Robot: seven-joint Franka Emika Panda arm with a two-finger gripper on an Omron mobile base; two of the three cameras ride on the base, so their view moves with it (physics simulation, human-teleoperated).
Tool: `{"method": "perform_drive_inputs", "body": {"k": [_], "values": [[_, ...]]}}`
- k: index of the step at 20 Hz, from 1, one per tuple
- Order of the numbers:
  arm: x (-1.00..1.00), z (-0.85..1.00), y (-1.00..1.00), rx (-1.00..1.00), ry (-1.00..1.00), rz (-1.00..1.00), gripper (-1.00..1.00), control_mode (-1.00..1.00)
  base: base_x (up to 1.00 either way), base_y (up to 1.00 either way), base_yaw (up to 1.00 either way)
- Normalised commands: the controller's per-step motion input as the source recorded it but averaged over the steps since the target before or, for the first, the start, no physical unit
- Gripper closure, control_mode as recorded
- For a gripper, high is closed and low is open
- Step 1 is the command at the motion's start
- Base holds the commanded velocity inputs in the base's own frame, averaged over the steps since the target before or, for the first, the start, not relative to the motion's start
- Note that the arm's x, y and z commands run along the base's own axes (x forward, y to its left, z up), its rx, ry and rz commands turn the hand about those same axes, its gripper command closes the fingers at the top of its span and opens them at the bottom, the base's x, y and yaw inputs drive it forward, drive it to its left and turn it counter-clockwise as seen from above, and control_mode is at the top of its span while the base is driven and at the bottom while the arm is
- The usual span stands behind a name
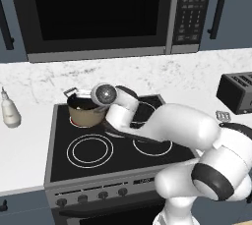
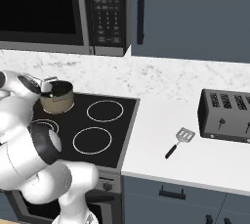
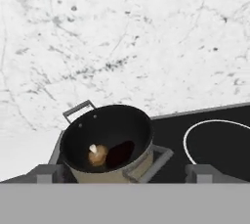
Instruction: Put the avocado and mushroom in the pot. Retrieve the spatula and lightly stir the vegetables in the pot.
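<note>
Spatula [image 2: 178,142] handle points toward the counter's front.

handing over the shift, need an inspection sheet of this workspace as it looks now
surface: black stovetop with white burner rings, set in a white marble counter.
job's things: pot on the back left burner; a tan mushroom and a dark avocado lie inside it. spatula flat on the counter in front of the toaster, untouched.
clutter: black toaster to the right of the stove; white bottle to its left.
end effector: end effector open, holding nothing, poised over the pot.
cables: nothing seen.
surroundings: microwave above the stove, blue-grey cabinets, marble backsplash.
</note>
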Motion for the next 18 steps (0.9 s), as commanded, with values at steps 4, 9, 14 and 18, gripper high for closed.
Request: {"method": "perform_drive_inputs", "body": {"k": [4, 9, 14, 18], "values": [[-0.57, 0.71, -0.86, 0.39, 0.33, -0.24, -1.00, -1.00, 0.00, 0.00, 0.00], [-0.28, 0.56, -0.87, 0.38, 0.48, -0.30, -1.00, -1.00, 0.00, 0.00, 0.00], [-0.28, 0.20, -0.89, 0.31, 0.47, -0.37, -1.00, -1.00, 0.00, 0.00, 0.00], [-0.26, 0.00, -0.82, 0.22, 0.43, -0.44, -1.00, -1.00, 0.00, 0.00, 0.00]]}}
